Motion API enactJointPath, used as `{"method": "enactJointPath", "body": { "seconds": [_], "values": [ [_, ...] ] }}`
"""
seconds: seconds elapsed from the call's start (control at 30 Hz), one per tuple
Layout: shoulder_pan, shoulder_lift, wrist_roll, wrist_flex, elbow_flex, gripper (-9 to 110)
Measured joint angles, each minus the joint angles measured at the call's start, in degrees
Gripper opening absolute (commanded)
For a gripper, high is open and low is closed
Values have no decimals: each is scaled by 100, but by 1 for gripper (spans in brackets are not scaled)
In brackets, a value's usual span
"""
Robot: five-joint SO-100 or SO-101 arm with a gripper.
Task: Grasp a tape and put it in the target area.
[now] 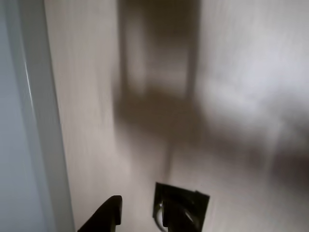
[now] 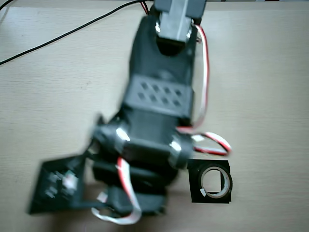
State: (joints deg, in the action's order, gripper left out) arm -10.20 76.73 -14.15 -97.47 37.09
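In the overhead view the tape [image 2: 216, 169], a black ring with a pale core, lies flat inside the target area [image 2: 195, 186], a black square outline at the lower right. The arm [image 2: 159, 96] covers the table's middle and hides the fingers there. The blurred wrist view shows the gripper [image 1: 142, 210] at the bottom edge, open and empty. Its left fingertip [image 1: 110, 212] is over bare table. Its right finger stands in front of the black square [image 1: 200, 200], where a pale arc of the tape [image 1: 157, 220] shows.
The wrist camera's black frame with circuit board [image 2: 55, 186] sticks out at the arm's lower left. A black cable [image 2: 72, 31] runs across the table's top left. In the wrist view a pale table edge [image 1: 34, 121] runs down the left side.
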Motion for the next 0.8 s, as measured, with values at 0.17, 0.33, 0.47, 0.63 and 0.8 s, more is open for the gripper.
{"method": "enactJointPath", "body": {
  "seconds": [0.17, 0.33, 0.47, 0.63, 0.8],
  "values": [
    [-255, 439, -387, -9, 343, 7],
    [-211, 949, -501, 70, 870, 6],
    [-211, 1468, -527, 352, 1591, 6],
    [-229, 1802, -659, 624, 2250, 6],
    [-325, 1872, -747, 738, 2461, 6]
  ]
}}
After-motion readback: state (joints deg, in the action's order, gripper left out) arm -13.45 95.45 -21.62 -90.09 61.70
